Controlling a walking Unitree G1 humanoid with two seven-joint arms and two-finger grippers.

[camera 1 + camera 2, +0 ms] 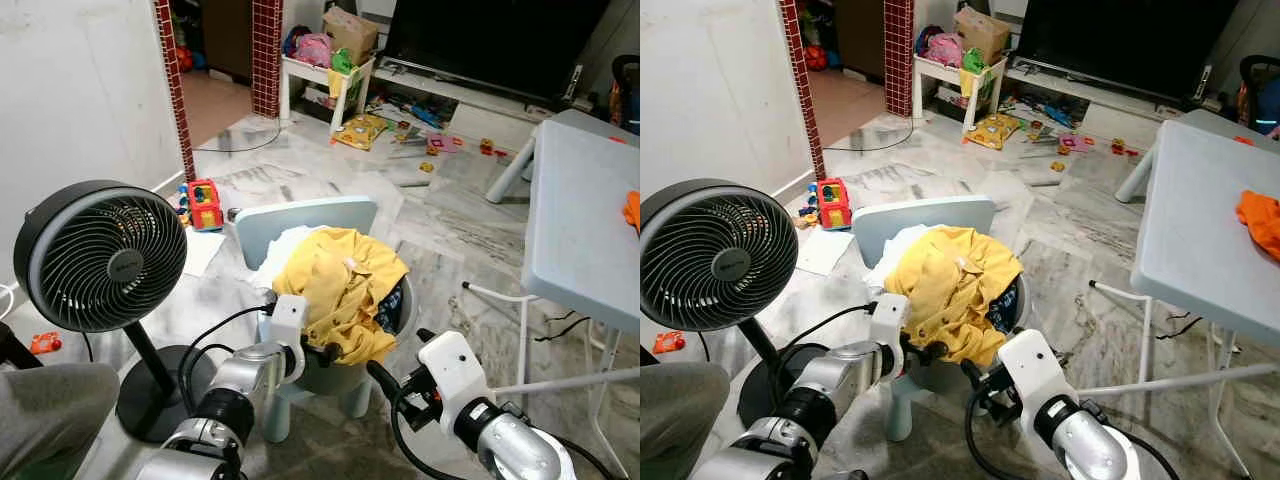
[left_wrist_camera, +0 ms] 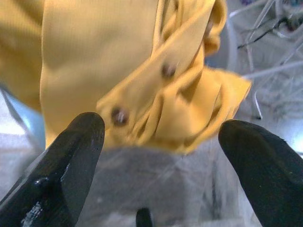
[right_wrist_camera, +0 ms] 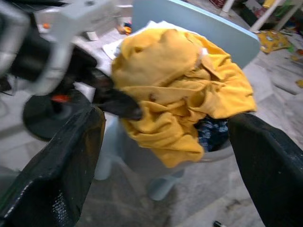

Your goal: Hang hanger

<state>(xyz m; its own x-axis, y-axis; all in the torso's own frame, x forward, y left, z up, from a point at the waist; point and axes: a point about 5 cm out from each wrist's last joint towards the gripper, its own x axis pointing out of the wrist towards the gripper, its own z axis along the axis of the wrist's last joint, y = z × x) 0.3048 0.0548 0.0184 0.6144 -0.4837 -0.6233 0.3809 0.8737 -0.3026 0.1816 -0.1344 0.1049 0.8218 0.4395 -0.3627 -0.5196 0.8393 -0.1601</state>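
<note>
A small pale blue chair (image 1: pixel 300 215) stands on the marble floor (image 1: pixel 440 225), heaped with a yellow shirt (image 1: pixel 335 285) over white and dark clothes. Beside the chair stands a black fan (image 1: pixel 100 258).

We see even, bright indoor light across the marble floor (image 1: pixel 440 230), with soft shadows under the table (image 1: pixel 1200 230). Head views are sharp. The left wrist view is blurred (the yellow shirt (image 2: pixel 142 71) smears, perhaps from motion), and the black fingers (image 3: pixel 52 175) sit out of focus in both wrist views.
</note>
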